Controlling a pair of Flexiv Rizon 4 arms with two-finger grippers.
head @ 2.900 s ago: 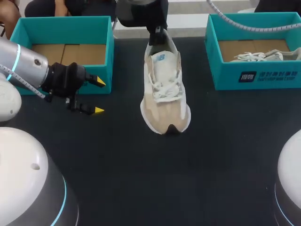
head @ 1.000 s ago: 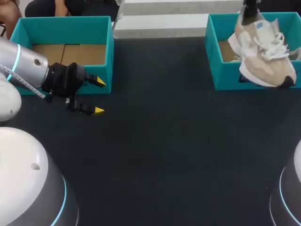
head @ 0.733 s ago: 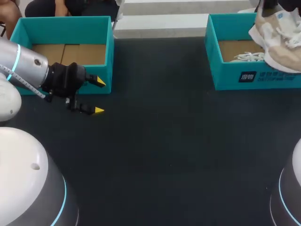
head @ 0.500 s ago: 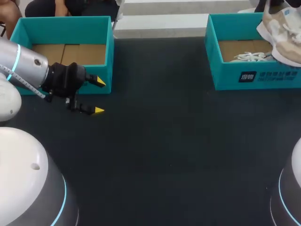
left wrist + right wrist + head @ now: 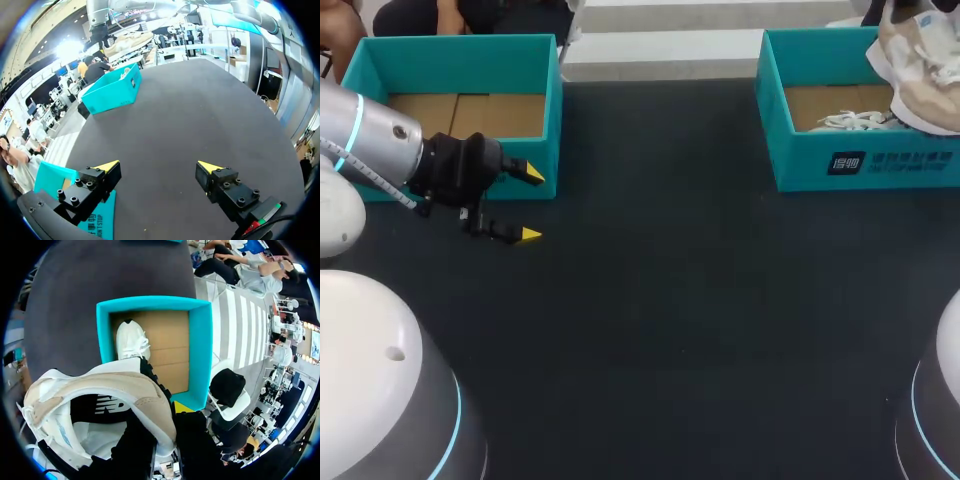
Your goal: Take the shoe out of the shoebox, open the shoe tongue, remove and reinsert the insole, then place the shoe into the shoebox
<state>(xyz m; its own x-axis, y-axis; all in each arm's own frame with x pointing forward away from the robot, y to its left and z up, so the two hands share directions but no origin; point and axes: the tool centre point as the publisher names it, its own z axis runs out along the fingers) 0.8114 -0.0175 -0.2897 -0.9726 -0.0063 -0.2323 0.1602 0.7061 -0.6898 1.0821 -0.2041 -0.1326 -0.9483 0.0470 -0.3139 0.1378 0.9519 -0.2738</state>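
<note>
Beige shoe [image 5: 920, 75] clamped at the heel in right claw [image 5: 163, 424] — hanging above the right teal shoebox [image 5: 800, 170], over a second shoe [image 5: 845, 121] inside. Left claw [image 5: 532, 204] spread apart, just beside the left shoebox [image 5: 450, 48], above dark bench [image 5: 670, 300].

Matt table [image 5: 670, 330], cardboard shoebox [image 5: 800, 165], cloth shoe [image 5: 920, 100]

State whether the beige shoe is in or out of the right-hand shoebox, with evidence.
Out. The right gripper holds the beige shoe in the air above the shoebox; only a white shoe lies inside.
</note>
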